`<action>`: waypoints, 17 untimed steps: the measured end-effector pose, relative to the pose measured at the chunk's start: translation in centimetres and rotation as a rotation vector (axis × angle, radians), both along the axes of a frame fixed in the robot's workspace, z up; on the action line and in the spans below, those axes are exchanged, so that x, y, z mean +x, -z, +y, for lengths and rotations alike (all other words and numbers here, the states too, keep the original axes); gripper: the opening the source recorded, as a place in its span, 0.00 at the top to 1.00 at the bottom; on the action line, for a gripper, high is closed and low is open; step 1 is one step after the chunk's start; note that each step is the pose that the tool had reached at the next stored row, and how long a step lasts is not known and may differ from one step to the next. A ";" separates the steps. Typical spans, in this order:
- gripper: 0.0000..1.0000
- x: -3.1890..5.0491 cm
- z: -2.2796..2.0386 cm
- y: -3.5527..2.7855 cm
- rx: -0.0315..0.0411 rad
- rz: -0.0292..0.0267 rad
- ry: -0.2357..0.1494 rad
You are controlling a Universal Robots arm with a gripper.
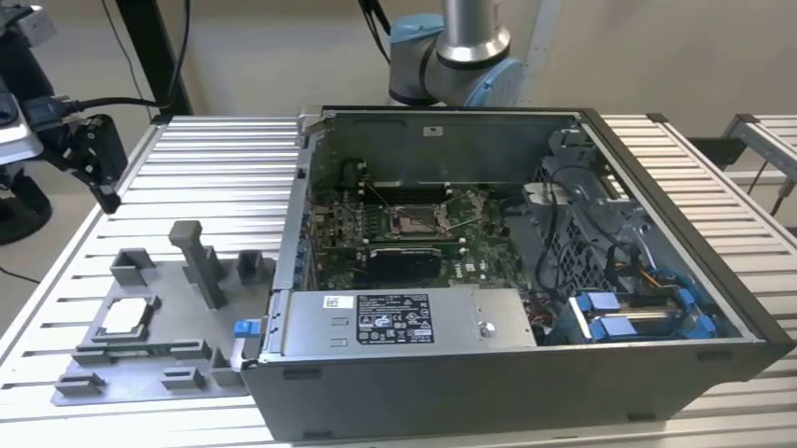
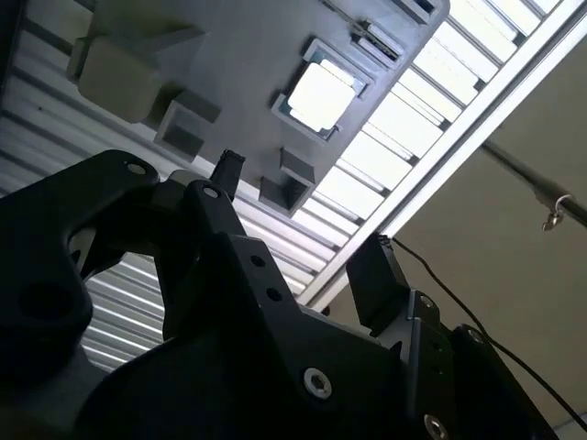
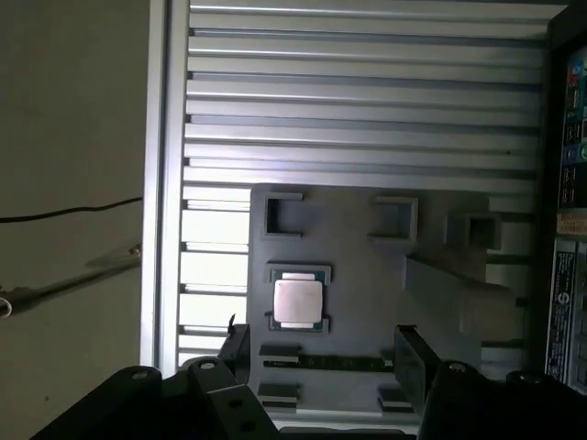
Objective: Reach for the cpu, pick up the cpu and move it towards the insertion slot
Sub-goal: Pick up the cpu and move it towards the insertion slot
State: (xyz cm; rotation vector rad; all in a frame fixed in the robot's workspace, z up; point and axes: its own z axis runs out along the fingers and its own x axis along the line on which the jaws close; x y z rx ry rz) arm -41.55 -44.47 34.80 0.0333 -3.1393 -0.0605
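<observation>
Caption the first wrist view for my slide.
Open end effector hovers over the grey tray, near the cpu lying in its recess.

My black two-finger gripper (image 2: 302,202) spread apart, nothing held, clear of grey plastic tray (image 2: 248,46); small silvery-white square cpu (image 2: 321,94) lies in its square recess.

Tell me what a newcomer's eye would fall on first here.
The big open computer case dominates the exterior view, its shiny insertion slot inside. The bright cpu lies in the grey tray at the exterior view's left; in the first wrist view the open gripper hangs near it, empty.
</observation>
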 end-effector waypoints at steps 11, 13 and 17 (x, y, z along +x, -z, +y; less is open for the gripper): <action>0.00 -0.02 0.01 0.98 0.0000 0.0001 0.000; 0.00 -0.03 0.01 1.18 0.0000 0.0000 0.000; 0.00 -0.03 0.01 1.33 -0.0001 0.0002 0.000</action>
